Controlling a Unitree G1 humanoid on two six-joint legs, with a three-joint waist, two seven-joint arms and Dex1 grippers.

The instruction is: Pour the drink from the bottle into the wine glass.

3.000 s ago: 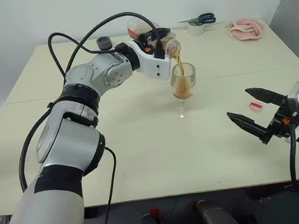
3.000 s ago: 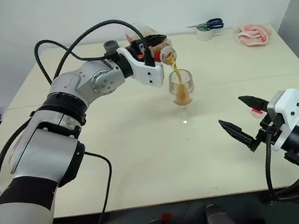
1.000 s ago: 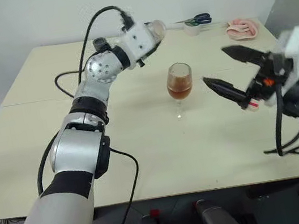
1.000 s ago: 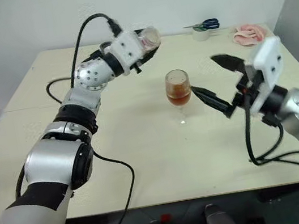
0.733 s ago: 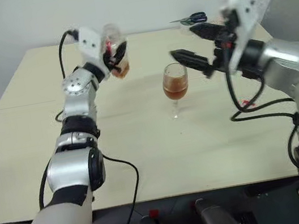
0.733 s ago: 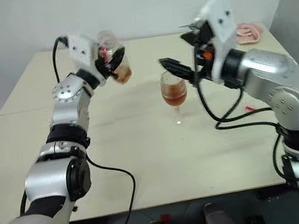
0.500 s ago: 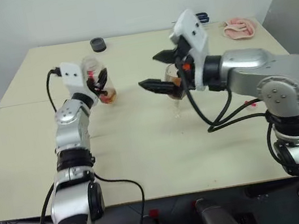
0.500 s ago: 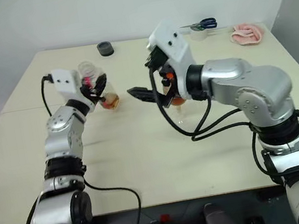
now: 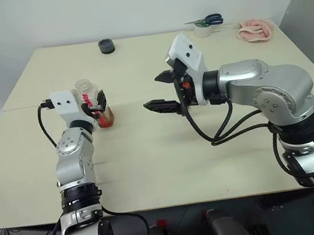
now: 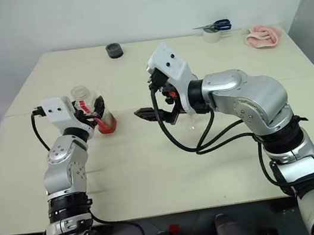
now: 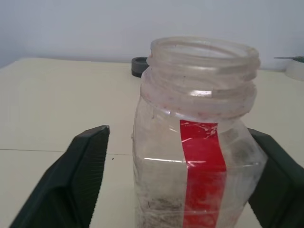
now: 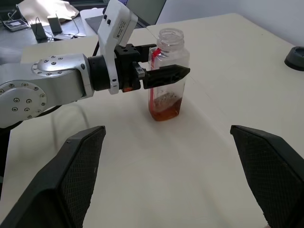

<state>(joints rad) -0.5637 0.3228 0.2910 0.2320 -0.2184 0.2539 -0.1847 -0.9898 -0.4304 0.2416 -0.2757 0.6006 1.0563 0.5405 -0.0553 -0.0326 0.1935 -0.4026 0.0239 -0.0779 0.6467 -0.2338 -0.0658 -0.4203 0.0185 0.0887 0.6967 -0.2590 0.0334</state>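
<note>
On the beige table (image 9: 154, 172) I see the bottle (image 9: 96, 106) standing upright between my left gripper's (image 9: 101, 101) released fingers; my right gripper (image 9: 163, 90) is spread wide, empty.

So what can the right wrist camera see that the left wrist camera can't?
Right wrist view, not the left wrist one: the brown drink at the bottom of the bottle, and the open right pincer. Left wrist view, not the right wrist one: the edge of a white roll. Both: the uncapped bottle with its red label, the left pincer on either side of it, the black cap and the table.
</note>
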